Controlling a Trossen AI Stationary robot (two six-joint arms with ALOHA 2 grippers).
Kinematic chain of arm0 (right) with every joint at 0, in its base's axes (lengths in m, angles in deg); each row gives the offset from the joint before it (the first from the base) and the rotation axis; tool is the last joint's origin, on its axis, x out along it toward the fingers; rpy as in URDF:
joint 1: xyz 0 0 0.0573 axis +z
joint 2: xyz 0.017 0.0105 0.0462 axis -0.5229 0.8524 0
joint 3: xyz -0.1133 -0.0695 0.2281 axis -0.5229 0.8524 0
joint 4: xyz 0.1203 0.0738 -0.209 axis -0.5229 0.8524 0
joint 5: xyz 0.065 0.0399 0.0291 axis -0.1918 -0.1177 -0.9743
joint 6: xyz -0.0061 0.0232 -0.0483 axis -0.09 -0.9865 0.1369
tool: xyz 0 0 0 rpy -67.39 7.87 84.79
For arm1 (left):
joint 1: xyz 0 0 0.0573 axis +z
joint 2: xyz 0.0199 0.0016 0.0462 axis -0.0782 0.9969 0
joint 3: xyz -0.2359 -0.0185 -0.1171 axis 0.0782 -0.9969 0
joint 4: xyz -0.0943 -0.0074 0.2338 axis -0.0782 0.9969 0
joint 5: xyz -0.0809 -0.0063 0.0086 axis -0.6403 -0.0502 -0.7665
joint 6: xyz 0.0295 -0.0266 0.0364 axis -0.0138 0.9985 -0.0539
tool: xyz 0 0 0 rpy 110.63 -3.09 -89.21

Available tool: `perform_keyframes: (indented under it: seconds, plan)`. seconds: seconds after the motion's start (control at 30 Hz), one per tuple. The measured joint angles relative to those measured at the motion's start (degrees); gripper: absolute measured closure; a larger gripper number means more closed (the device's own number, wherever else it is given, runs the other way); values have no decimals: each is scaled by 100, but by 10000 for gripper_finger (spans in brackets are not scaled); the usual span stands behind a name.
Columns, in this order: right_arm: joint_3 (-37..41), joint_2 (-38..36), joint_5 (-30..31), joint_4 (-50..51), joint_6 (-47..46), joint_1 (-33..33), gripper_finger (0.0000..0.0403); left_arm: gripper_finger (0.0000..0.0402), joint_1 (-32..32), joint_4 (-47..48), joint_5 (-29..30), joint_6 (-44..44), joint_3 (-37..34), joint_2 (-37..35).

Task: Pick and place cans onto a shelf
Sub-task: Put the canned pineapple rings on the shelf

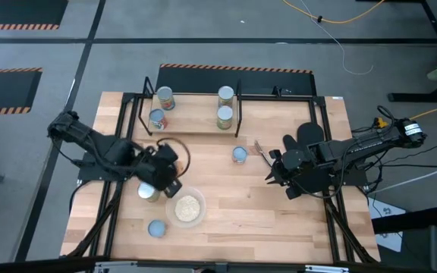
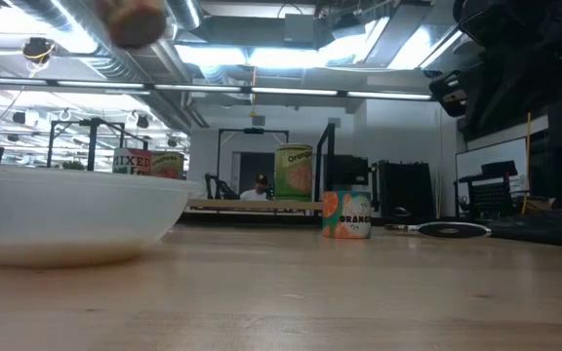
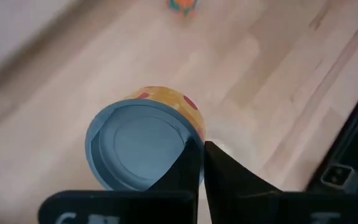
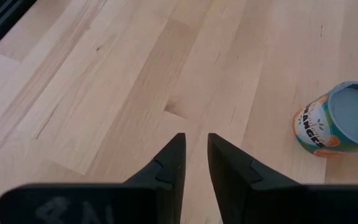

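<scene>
Left pincer (image 3: 202, 163): pressed together on the rim of blue-topped yellow-labelled metal can (image 3: 143, 144), holding it above tabletop (image 1: 279, 220).
Risk: shut tips could topple it.
Light-wood shelf (image 1: 196, 114): carries four cans.
Right pincer (image 4: 194, 158): slightly parted, empty.

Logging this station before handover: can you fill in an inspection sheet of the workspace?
Surface: wooden table, bare between items.
Job's things: four cans on the shelf; two on the table: one mid-table, one near the front edge; one in the left gripper.
Clutter: bowl of pale grain; small utensil by the mid-table can.
Grippers: left gripper shut on the rim of its can, holding it in the air; right gripper slightly apart, empty, above bare wood.
Cables: yellow and white cables on the floor behind; wiring on the right arm.
Surroundings: grey floor, striped mats.
</scene>
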Motion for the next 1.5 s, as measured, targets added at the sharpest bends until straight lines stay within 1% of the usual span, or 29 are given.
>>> perform_keyframes:
  seconds: [0.17,0.33,0.53,0.77,0.87,0.93,1.17,1.4,1.5]
  plan:
    - [0,0,0,-2,0,-2,331,399,908,-355,-198,-1340,0,39]
    - [0,0,0,-4,1,-2,331,399,1871,-377,-403,-2344,0,125]
    - [0,0,0,-15,10,-1,331,399,2902,-388,-477,-3319,7,261]
    - [0,-2,0,-32,23,-2,331,398,3789,-274,-486,-4299,-4,545]
    - [0,-2,1,-42,22,-2,331,398,4081,-306,-468,-4510,10,760]
    - [0,-2,0,-80,21,-2,331,398,4301,-160,-480,-4652,-2,931]
    - [0,-2,0,-103,20,-2,331,397,4764,-326,-481,-5161,0,1645]
    - [0,-2,0,-105,18,-2,331,397,5108,-337,-494,-5196,0,2212]
    - [0,-2,0,-105,18,-2,331,397,5197,-408,-643,-5196,0,2400]
